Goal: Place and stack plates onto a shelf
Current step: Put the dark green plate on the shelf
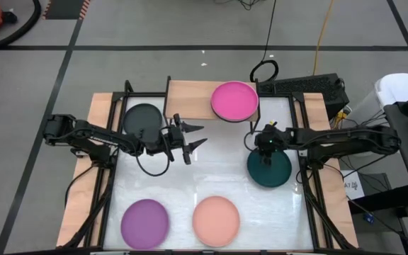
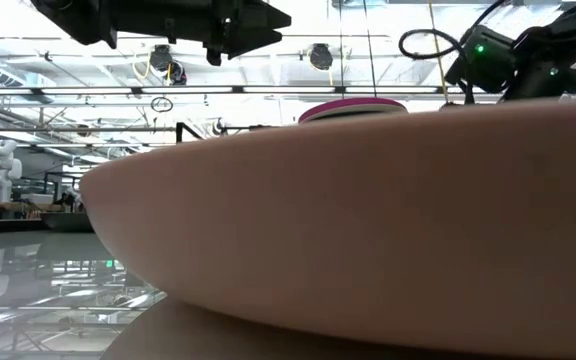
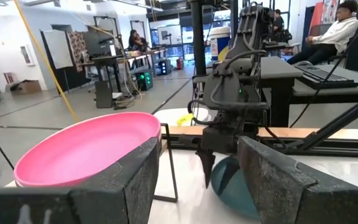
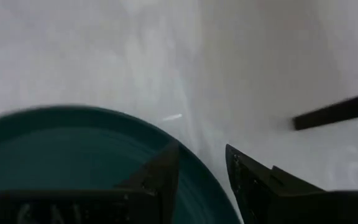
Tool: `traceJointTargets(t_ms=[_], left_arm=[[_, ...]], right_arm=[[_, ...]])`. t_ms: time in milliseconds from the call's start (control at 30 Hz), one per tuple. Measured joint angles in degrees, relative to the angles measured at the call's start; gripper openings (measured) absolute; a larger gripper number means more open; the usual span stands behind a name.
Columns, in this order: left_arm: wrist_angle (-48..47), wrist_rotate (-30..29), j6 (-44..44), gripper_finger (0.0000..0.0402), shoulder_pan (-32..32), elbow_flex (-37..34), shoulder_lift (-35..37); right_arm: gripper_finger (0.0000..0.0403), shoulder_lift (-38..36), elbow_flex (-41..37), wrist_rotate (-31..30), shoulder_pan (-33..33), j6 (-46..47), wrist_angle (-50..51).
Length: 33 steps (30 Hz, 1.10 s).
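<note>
The light-wood shelf [image 1: 188, 99] stands at the table's far edge, and a magenta plate [image 1: 234, 100] lies flat on its right half. On the white table lie a charcoal plate [image 1: 142, 117] at the far left, a teal plate [image 1: 270, 170] at the right, a purple plate [image 1: 145, 223] and a salmon plate [image 1: 216, 220] near the front. My left gripper [image 1: 195, 136] hovers open over the table's middle, pointing right, nearer the front than the magenta plate [image 3: 89, 149]. My right gripper [image 1: 261, 145] points down at the teal plate's far-left rim, open. My right gripper [image 4: 202, 168] stands astride the teal plate's far-left rim [image 4: 199, 171] from above, one finger [image 4: 163, 171] over the plate's inside and the other [image 4: 244, 177] outside it. Whether the fingers touch the rim, I cannot tell. The plate lies on the table.
The salmon plate [image 2: 368, 230] fills the low view's foreground. Black frame rails [image 1: 108, 184] run along the table's left and right sides. The shelf's left half is bare wood. People sit at desks in the room beyond the table.
</note>
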State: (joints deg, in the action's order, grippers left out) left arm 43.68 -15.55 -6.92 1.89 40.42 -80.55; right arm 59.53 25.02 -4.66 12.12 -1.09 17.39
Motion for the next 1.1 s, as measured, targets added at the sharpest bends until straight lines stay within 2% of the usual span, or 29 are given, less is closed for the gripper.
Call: traceJointTargets(t_ms=[267,667,767,900,1100], left_arm=[[-0.24,0.0,0.22,0.0223,0.0,0.0,0.0],[-0.22,0.0,0.4,0.0223,0.0,0.02,0.0],[-0.22,0.0,0.39,0.0223,0.0,0.02,0.0],[-0.22,0.0,0.22,0.0223,0.0,0.02,0.0],[-0.2,0.0,0.19,0.0223,0.0,0.02,0.0]], right_arm=[[0.0114,1.53,0.0,-1.6,0.16,-1.05,0.04],[0.011,1.55,0.0,0.39,2.07,6.57,3.42],[0.0084,1.55,0.0,0.42,2.07,7.94,4.0],[0.0018,1.53,0.01,0.58,2.05,8.23,4.02],[0.0004,1.53,1.87,3.35,2.07,9.49,5.54]])
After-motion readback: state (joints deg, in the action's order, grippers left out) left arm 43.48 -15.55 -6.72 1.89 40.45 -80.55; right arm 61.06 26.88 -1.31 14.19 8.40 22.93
